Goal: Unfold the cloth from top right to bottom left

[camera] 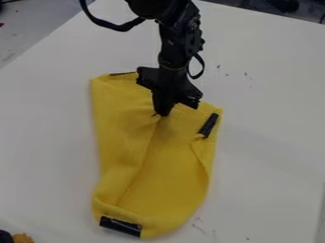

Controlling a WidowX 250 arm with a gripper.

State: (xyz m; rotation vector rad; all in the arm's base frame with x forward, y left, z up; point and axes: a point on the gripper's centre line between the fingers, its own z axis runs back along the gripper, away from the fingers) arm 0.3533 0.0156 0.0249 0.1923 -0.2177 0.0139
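The gripper (163,112) hangs over the upper middle of the yellow cloth (120,137), its fingers together and shut on a pinch of the fabric. From the fingertips a long crease runs down to the cloth's lower left part. The cloth lies partly folded, with its right side doubled over and its bottom end curled up. Black strips mark it at the top left edge, the right edge near the top, and the bottom left end.
The white table (266,142) surrounds the cloth, with small dark marks on it at the upper right and lower right. An orange-brown object (23,238) and a black one (5,237) sit in the bottom left corner.
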